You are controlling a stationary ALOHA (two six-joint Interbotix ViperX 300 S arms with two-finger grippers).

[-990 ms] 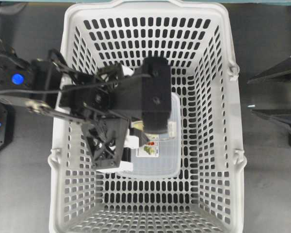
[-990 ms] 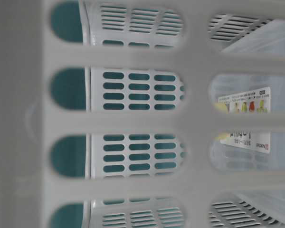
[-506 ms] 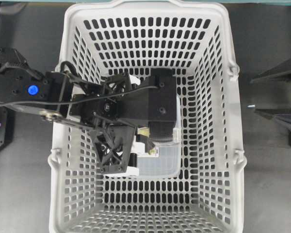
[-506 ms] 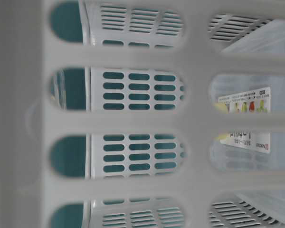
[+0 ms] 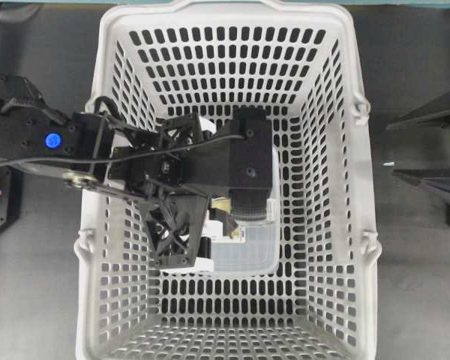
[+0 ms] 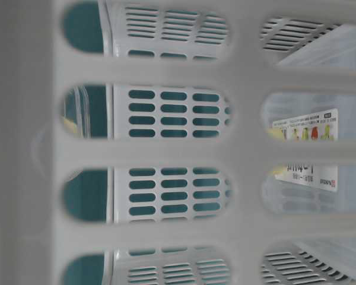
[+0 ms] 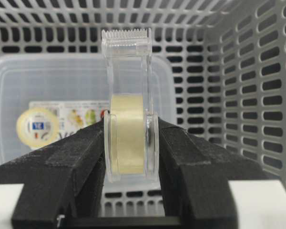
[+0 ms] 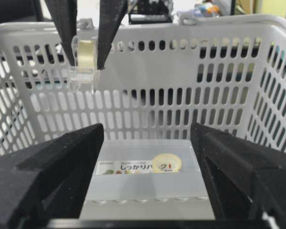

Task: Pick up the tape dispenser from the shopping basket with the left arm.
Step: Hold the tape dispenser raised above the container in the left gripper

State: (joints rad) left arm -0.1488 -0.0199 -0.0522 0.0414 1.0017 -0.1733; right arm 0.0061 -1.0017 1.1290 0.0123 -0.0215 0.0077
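Observation:
The tape dispenser is a clear plastic holder with a toothed cutter on top and a yellowish roll inside. My left gripper is shut on it, one black finger on each flat side. In the right wrist view the tape dispenser hangs high near the far wall of the shopping basket, well above its floor. Seen from overhead, the left arm reaches into the shopping basket from the left and hides the grip. My right gripper is open outside the basket, at the right.
A clear flat box with a printed label lies on the basket floor below the left arm. A yellow tape roll sits at its label. The slotted basket walls stand close on every side.
The left arm has shifted a little to the right with the dispenser and now covers the box's label from overhead. A clear edge has appeared at the left of the table-level view. The right gripper has not moved.

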